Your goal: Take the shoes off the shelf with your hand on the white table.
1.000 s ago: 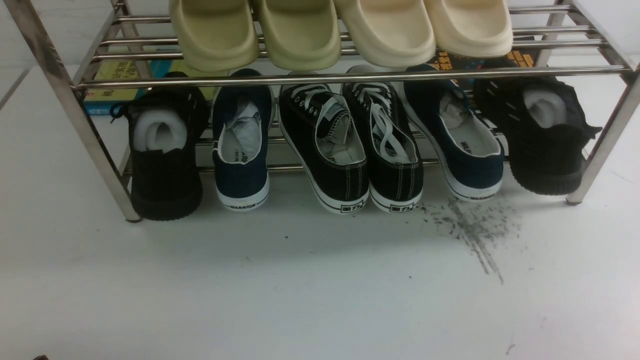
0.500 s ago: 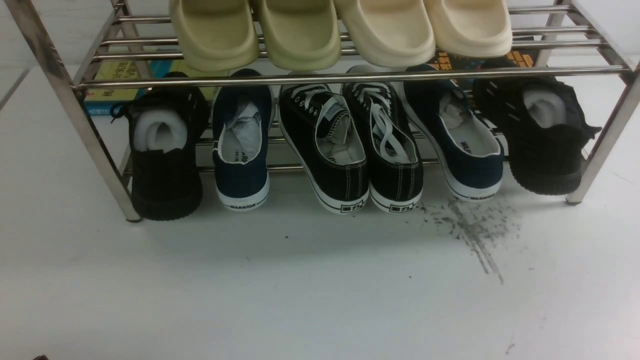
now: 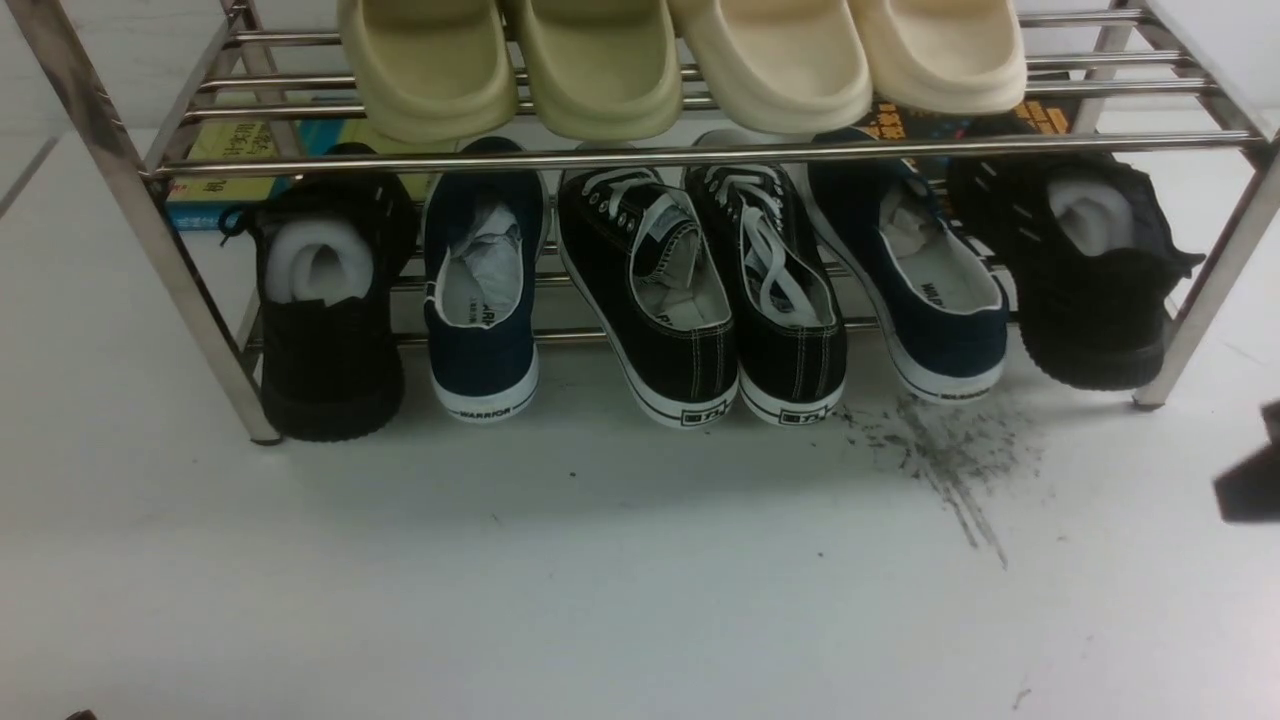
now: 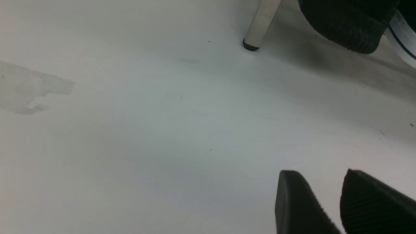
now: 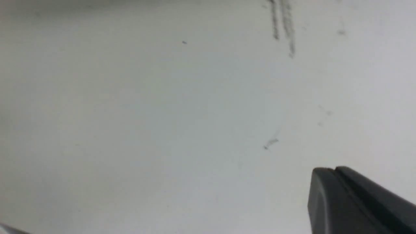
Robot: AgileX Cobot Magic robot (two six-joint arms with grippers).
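Observation:
The two navy slip-on shoes stand apart on the lower tier of the steel shelf [image 3: 640, 155], heels toward me: one second from the left [image 3: 483, 300], one second from the right [image 3: 925, 290]. My right gripper [image 5: 333, 169] is shut and empty, hovering over the white table [image 3: 600, 580] near the scuff streaks [image 5: 282, 26]. It shows as a dark shape at the right edge of the front view [image 3: 1245, 485]. My left gripper [image 4: 320, 172] is open and empty, low over the table near the shelf's left front leg [image 4: 260, 22].
Black lace-up sneakers [image 3: 700, 290] stand between the navy shoes. All-black knit shoes sit at the left end [image 3: 325, 300] and the right end [image 3: 1085, 270]. Cream slippers [image 3: 680, 60] lie on the top tier. Books [image 3: 225, 160] lie behind the shelf.
A dark part of my right gripper has come into the front view at the right edge. The shoes and shelf have not moved.

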